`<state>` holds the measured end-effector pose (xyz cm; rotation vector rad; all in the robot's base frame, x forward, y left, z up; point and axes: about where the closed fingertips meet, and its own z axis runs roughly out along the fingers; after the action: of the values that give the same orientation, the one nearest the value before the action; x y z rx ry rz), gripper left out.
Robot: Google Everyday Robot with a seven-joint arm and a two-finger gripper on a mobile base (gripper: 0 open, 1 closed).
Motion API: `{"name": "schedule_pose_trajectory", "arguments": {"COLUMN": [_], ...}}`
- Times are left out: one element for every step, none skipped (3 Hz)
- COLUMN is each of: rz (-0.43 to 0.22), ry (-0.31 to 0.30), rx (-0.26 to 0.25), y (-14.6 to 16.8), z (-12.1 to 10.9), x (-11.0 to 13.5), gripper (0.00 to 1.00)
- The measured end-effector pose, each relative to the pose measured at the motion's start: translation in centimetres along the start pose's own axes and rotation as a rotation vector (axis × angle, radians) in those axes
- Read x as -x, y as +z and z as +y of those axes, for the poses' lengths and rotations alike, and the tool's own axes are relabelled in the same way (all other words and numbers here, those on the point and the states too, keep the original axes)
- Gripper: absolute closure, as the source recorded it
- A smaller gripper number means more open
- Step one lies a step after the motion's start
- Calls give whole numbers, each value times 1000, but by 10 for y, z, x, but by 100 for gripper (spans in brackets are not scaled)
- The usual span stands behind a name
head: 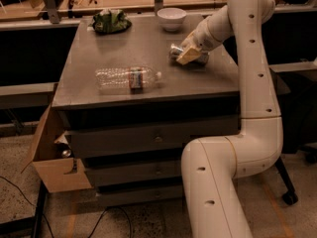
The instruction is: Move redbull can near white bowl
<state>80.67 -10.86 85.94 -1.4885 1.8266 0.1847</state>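
The redbull can [175, 50] is a slim silver can, lying on its side on the right part of the grey table top [99, 48]. My gripper [188, 54] is down at the can, its beige fingers [186, 56] closed across the can's middle. The can's ends show on either side of the fingers. The white bowl [171, 18] stands upright at the table's back edge, about a can's length behind the can and apart from it.
A clear plastic bottle with a red label [129, 78] lies on its side near the table's front. A crumpled green bag [111, 21] sits at the back left. An open cardboard box [52, 157] stands on the floor at the left.
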Motion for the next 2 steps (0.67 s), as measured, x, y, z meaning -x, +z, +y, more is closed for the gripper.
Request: {"name": "schedule_pose_trajectory", "arguments": {"rz": [84, 229], "ry": [-106, -318], "rx": [-27, -43], "y": [-31, -53], "z": [5, 6], "x": [42, 93], "gripper": [100, 100]}}
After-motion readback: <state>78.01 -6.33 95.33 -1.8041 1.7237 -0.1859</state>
